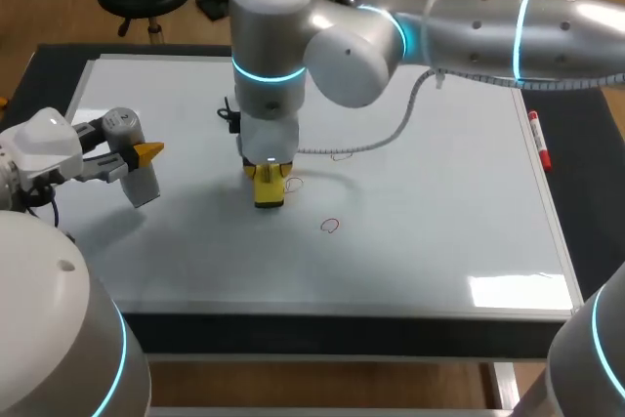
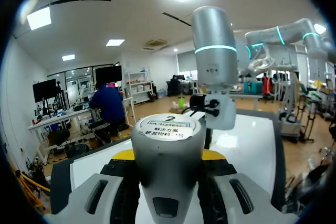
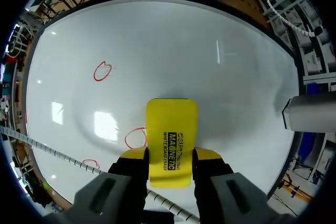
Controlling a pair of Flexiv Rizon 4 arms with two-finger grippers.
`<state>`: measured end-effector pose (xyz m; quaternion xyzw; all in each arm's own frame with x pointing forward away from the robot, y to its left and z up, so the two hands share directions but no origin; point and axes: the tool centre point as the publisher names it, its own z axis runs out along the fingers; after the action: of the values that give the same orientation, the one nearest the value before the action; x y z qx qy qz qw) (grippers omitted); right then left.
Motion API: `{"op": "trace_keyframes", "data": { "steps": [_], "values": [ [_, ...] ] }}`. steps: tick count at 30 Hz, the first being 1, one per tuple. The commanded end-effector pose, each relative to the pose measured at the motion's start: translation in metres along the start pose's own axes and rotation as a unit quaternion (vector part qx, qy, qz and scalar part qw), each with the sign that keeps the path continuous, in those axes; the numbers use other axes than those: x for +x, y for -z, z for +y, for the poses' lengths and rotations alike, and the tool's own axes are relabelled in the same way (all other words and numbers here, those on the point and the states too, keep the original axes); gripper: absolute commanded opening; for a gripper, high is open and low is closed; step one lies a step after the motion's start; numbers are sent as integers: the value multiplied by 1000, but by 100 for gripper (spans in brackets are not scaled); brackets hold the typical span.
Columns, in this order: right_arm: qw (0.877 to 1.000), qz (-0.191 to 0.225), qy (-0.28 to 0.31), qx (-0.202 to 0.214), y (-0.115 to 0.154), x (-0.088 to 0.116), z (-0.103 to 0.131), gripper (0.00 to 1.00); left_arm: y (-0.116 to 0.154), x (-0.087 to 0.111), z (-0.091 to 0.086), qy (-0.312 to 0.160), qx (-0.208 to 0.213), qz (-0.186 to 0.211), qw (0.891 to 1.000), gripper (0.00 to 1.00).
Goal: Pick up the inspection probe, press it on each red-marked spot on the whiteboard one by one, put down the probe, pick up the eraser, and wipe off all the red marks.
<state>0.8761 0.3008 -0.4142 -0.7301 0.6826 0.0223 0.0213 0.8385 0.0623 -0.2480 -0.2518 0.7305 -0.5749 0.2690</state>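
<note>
Right arm [image 1: 469, 21] reaches in past the middle, its wrist pointing straight down over the whiteboard [image 1: 439, 231]. The right jaws are clamped on the eraser [image 3: 171, 129] from both sides.

Eraser: a flat yellow block with rounded corners and black print on its face. Its long axis runs along the fingers and sticks out ahead of them, pointing down at the board. We can't tell whether its end touches the surface.

We count three red marks, all small open loops. One [image 3: 135, 138] sits just beside the eraser's edge. One [image 3: 102, 71] is farther out ahead of it, and one [image 3: 90, 165] is back beside the fingers by the grey cable [image 3: 47, 150].

Left arm [image 1: 39, 153] is at the board's left part. The left jaws are closed on the probe [image 2: 167, 145], yellow tips on either flank.

Probe: a grey cylinder with a round white label on its upper end. Its long axis is crosswise to the fingers. In the head view it stands near upright, slightly tilted, with its lower end towards the board.

A red marker [image 1: 539, 142] lies along the board's right edge, well apart from both arms. The dark table [image 1: 596, 231] shows around the board.
</note>
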Motion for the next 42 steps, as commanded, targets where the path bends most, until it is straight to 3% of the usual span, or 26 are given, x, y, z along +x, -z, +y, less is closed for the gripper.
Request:
{"op": "trace_keyframes", "data": {
  "steps": [1,17,33,42],
  "values": [
    [1000,3,-3,1,-3,3,-2,0,-2,0,-1,0,0,-2,1000,0],
    [999,22,-28,4,-12,28,5,0,-2,0,-1,0,0,-2,1000,0],
    [997,36,-72,7,-9,75,17,0,-2,0,-1,0,0,-2,1000,0],
    [996,40,-77,11,0,80,16,0,-2,0,-1,0,0,-2,1000,0]
  ]
}}
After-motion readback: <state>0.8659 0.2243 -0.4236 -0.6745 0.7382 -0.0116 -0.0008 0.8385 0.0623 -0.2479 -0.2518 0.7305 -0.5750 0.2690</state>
